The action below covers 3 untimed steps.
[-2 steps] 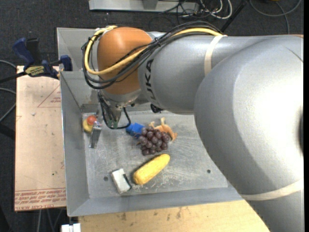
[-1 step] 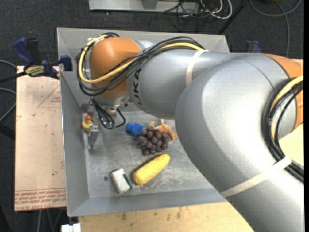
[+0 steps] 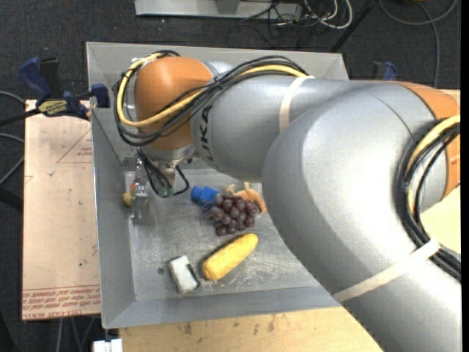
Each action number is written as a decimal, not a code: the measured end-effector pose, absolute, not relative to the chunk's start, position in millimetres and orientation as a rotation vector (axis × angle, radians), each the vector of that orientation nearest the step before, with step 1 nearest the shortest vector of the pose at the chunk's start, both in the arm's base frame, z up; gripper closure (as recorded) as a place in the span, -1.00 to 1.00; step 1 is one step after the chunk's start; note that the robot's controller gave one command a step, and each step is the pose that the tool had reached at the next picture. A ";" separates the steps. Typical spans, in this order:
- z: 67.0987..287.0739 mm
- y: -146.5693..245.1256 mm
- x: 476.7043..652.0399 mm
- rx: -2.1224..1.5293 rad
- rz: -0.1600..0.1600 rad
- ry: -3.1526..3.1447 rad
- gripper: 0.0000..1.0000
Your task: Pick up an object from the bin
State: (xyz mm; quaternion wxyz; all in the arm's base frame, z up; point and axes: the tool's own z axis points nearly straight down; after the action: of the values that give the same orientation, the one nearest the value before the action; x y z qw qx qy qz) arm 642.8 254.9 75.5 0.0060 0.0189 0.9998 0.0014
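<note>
Grey sheet metal of the bin [image 3: 110,255] first among the hazards: gripper [image 3: 138,196] low at the left side, just beside the sloped left wall and well apart from most of the goods. Impossible to tell how wide or narrow its opening. Small yellow bit [image 3: 129,195] touching or just beside it, too small to identify; probably the thing to lift, though not seen held. Likely failures, as a judgement: scraping or jamming against the wall on any push further left; closing on bare floor and coming up with nothing; nudging the yellow bit into the corner crease, out of reach. Some risk too of the loose black cables [image 3: 163,185] at the wrist snagging. Mid-floor: grapes [image 3: 234,215], a dark purple knobbly bunch, probably rubbery and prone to rolling out of a pinch; blue piece [image 3: 204,195] just beside the bunch's upper left, smooth and rounded. Nearer the front wall: corn [image 3: 229,256], yellow, tapered, ridged with kernels, lying slantwise, likely to spin if pinched off-centre; white block [image 3: 182,275] just beside the corn's lower end, boxy, flat-faced, probably the easiest to clamp. Floor scuffed, hard, slick: little friction to stop anything sliding.
</note>
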 end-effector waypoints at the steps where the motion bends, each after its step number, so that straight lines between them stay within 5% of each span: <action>1: 75.5 254.5 642.6 0.094 0.005 3.129 1.00; 2: 132.8 255.9 644.4 0.059 0.005 3.134 1.00; 3: 94.5 254.3 642.0 0.093 0.000 3.143 1.00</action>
State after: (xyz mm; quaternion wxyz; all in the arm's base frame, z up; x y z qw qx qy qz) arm 642.0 254.3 94.5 -0.0013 0.0297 0.9996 0.0000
